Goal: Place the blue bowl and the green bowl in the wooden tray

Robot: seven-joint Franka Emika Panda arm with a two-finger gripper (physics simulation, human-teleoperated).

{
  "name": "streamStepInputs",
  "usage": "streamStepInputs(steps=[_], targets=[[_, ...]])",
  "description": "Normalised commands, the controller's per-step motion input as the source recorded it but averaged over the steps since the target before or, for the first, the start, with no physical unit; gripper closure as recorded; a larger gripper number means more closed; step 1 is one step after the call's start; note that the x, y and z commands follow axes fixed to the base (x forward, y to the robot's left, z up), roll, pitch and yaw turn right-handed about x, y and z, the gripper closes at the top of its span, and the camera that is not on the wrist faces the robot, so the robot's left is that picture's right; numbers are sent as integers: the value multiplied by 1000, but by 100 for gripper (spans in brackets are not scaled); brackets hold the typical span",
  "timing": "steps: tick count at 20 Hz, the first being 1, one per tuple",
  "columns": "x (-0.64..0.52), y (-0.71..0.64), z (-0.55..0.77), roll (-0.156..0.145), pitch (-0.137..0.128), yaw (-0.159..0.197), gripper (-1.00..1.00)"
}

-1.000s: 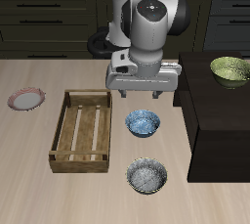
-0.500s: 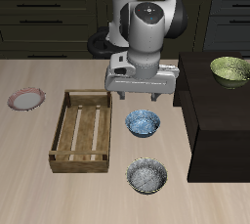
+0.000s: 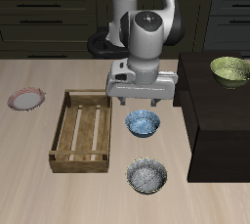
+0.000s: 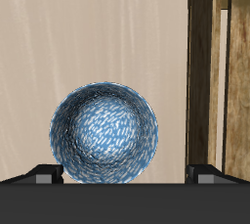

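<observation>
The claw is held spread apart above the blue bowl, nothing being gripped. In the wrist view the blue bowl is seen nearer the left fingertip, resting on the bench. The wooden tray lies just beside the claw. The green bowl sits well apart, on a dark raised block.

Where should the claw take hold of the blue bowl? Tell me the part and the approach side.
Grip the blue bowl by its rim, coming straight down from above. It sits upright and open on the table, beside the wooden tray, so one finger can probably go inside the wall and one outside. The claw already hangs open above it.
</observation>
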Motion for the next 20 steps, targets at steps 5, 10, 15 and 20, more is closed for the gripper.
streamStepInputs(steps=[5,10,15,20], targets=[[3,2,-134,-9,-8,-12,-100],[-21,77,-164,17,19,-10,-100],[29,-9,-127,5,16,-4,-100],[2,-22,-162,6,17,-2,-100]])
